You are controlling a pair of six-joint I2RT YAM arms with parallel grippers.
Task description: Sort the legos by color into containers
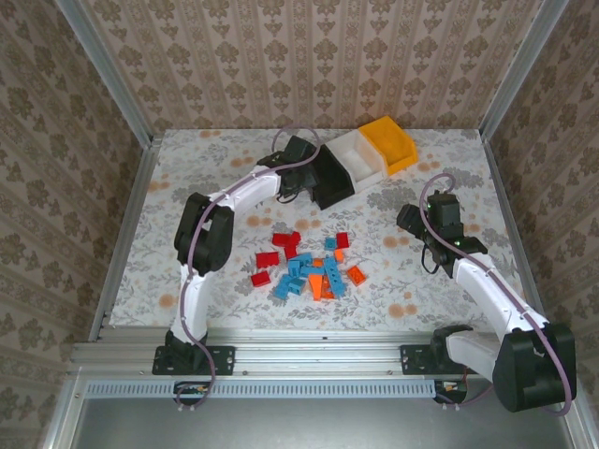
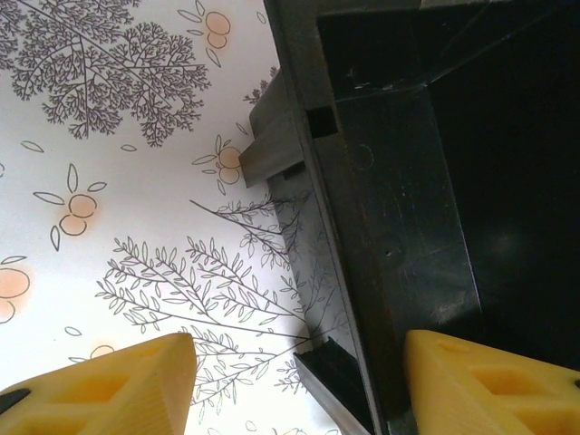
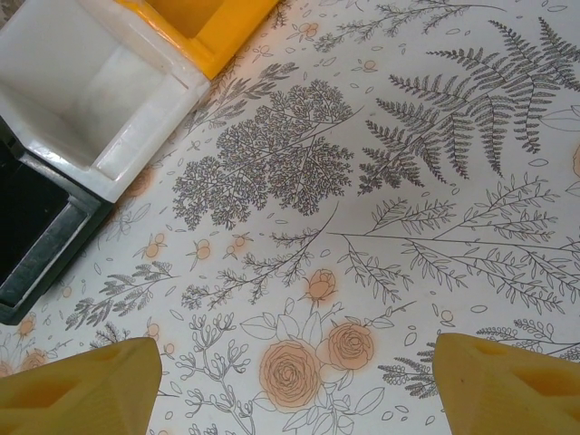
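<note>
**Fig. Top view with both wrist views.** My left claw (image 2: 299,355) hangs at the black bin (image 2: 408,199). Its jaws are apart, one over the table (image 1: 187,178) and one inside the bin, with the bin's wall between them. I cannot tell if either pad touches that wall.

My right claw (image 3: 294,362) is spread wide above bare table and holds nothing. It is near the white bin (image 3: 91,82) and the yellow-orange bin (image 3: 204,23).

The legos (image 1: 309,267), red, light blue and orange, lie heaped mid-table, well apart from the bins.

Judged step: I am taking the black bin's wall, probably to shift or steady the row, and most of the sorting is not yet done. The next move calls for a square closure on the wall, then single-brick picks.

The surface is a flat floral-printed sheet. Wallpapered panels (image 1: 309,56) enclose three sides, and an aluminium rail (image 1: 318,348) runs along the near edge.
</note>
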